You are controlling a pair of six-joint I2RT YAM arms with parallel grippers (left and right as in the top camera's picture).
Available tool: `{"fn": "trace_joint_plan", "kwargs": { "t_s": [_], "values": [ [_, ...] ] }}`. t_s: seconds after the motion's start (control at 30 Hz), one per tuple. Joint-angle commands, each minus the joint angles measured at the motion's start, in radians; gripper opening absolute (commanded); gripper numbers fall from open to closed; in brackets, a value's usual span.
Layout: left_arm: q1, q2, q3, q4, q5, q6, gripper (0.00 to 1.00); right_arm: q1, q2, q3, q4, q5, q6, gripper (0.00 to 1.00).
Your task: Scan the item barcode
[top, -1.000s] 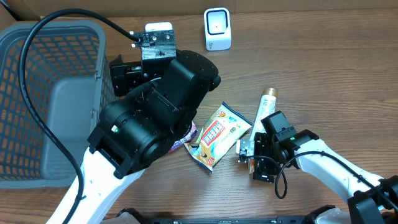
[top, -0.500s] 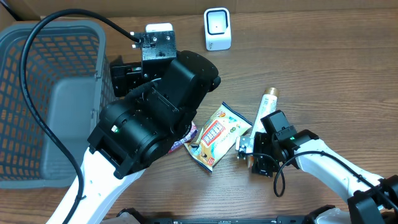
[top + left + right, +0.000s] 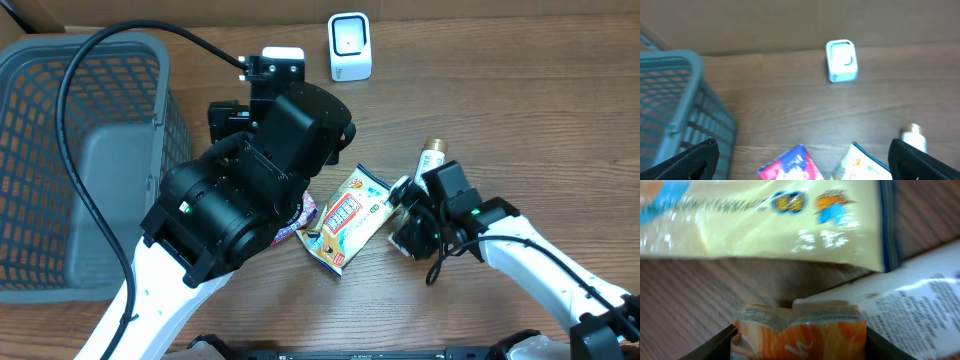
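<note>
Compared with one second ago, the right gripper (image 3: 408,232) stands further from the near edge of the table (image 3: 520,120) and is turned more toward the yellow snack packet (image 3: 348,215). The left arm's wrist also sits a little more to its right. The orange packet (image 3: 797,330) no longer lies on the wood where it was; it has travelled with the right gripper. In the right wrist view it fills the whole gap between the two dark fingers (image 3: 715,345), so I judge that the jaws are pinching it, with its visible edge running straight across from one finger to the other. The rest of it is out of the frame and no barcode shows. Just beyond it lies the yellow snack packet, and beside that the white tube (image 3: 431,157), close to the gripper. The left gripper (image 3: 802,165) hangs spread wide and holds nothing. The relation that matters now is the one to the scanner (image 3: 349,45): it stands upright at the far edge of the table, well apart from the orange packet, beyond the yellow snack packet and a little to the left. The left arm is nearer to it, but the right arm has the item. The coming move probably carries the packet that way and turns its printed face to the scanner's window.
</note>
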Motion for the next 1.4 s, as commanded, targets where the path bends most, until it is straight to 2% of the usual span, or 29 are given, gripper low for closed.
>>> {"fn": "trace_joint_plan", "kwargs": {
  "t_s": [0.0, 0.13, 0.4, 0.43, 0.77, 0.8, 0.9, 1.07, 1.17, 1.27, 1.37],
  "values": [
    [0.005, 0.002, 0.014, -0.003, 0.106, -0.013, 1.0, -0.057, -0.031, 0.055, 0.005, -0.036, 0.418, 0.66],
    [0.005, 0.002, 0.014, -0.003, 0.111, -0.013, 1.0, -0.132, -0.031, 0.079, 0.012, -0.185, 0.602, 0.7],
    [0.005, 0.002, 0.014, -0.003, 0.111, -0.013, 1.0, -0.27, -0.031, 0.099, 0.13, -0.447, 0.984, 0.68],
    [0.005, 0.002, 0.014, -0.003, 0.111, -0.013, 1.0, -0.29, -0.031, 0.099, 0.168, -0.498, 1.104, 0.74],
    [0.005, 0.002, 0.014, -0.003, 0.111, -0.013, 1.0, -0.292, -0.031, 0.099, 0.379, -0.522, 1.466, 0.77],
    [0.005, 0.002, 0.014, -0.003, 0.111, -0.013, 1.0, -0.292, -0.031, 0.099, 0.408, -0.521, 1.471, 0.77],
    [0.005, 0.002, 0.014, -0.003, 0.111, -0.013, 1.0, -0.292, -0.031, 0.099, 0.469, -0.484, 1.457, 1.0],
    [0.005, 0.002, 0.014, -0.003, 0.111, -0.013, 1.0, -0.272, -0.029, 0.098, 0.626, -0.168, 1.12, 1.0],
    [0.005, 0.002, 0.014, -0.003, 0.111, -0.013, 1.0, -0.243, -0.021, 0.098, 0.763, -0.011, 0.863, 1.0],
    [0.005, 0.002, 0.014, -0.003, 0.111, -0.013, 1.0, -0.212, -0.008, 0.098, 0.874, 0.048, 0.77, 1.0],
    [0.005, 0.002, 0.014, -0.003, 0.111, -0.013, 1.0, -0.186, 0.006, 0.098, 0.96, 0.07, 0.768, 1.0]
  ]
}}
